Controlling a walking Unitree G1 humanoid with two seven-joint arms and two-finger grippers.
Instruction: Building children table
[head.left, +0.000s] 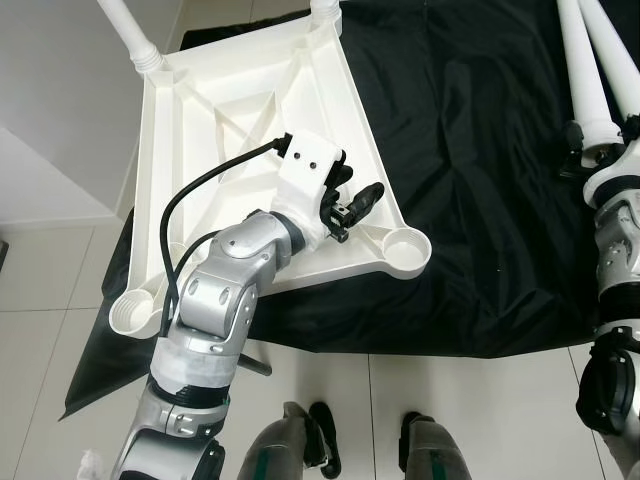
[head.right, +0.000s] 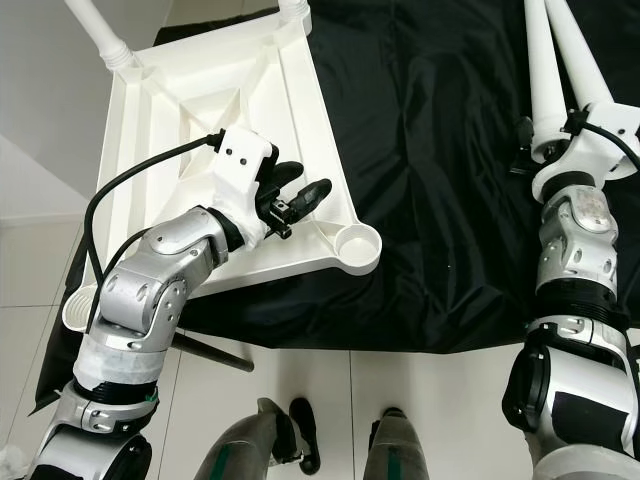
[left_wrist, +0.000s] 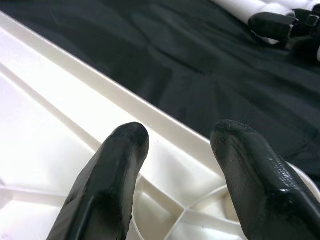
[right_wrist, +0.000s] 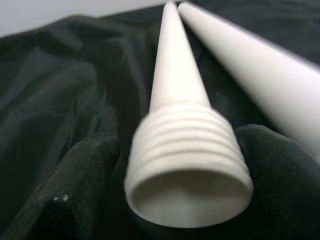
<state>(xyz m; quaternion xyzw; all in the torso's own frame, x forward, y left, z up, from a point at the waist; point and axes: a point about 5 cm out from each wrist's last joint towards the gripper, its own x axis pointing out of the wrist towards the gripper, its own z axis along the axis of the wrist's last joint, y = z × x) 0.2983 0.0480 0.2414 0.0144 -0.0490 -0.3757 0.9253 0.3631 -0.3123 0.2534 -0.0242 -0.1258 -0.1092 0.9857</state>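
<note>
Setting: pale tiled floor (head.left: 480, 400) under a wrinkled black plastic sheet (head.left: 470, 180) on which the parts lie.
Left pincer: the left pincer (head.left: 352, 203) hangs low over the white moulded plastic children's tabletop (head.left: 230, 120), near the right-hand rim; its two black fingers (left_wrist: 112, 185) stand apart with nothing between them.
Under the left pincer: the left wrist view shows ribs and part of a round socket below the fingertips, a detail the head views also show.
Tabletop: it lies upside down on the sheet, ribbed underside up, with a round corner socket (head.left: 405, 250) just beyond the left pincer and another (head.left: 133, 312) at the near left corner.
Fitted legs: two white legs (head.left: 128, 30) stand in the far corner sockets.
Right pincer: the right pincer (head.right: 552, 150) is open at the threaded end of a white tapered plastic leg (right_wrist: 182, 125); the right wrist view shows one finger on each side of the ridged collar.
Loose legs: a second white tapered leg (right_wrist: 260, 65) lies just beside the first one on the black sheet, well apart from the tabletop.
Robot's own body: its feet (head.left: 325, 440) are on the tiles at the sheet's near edge.
</note>
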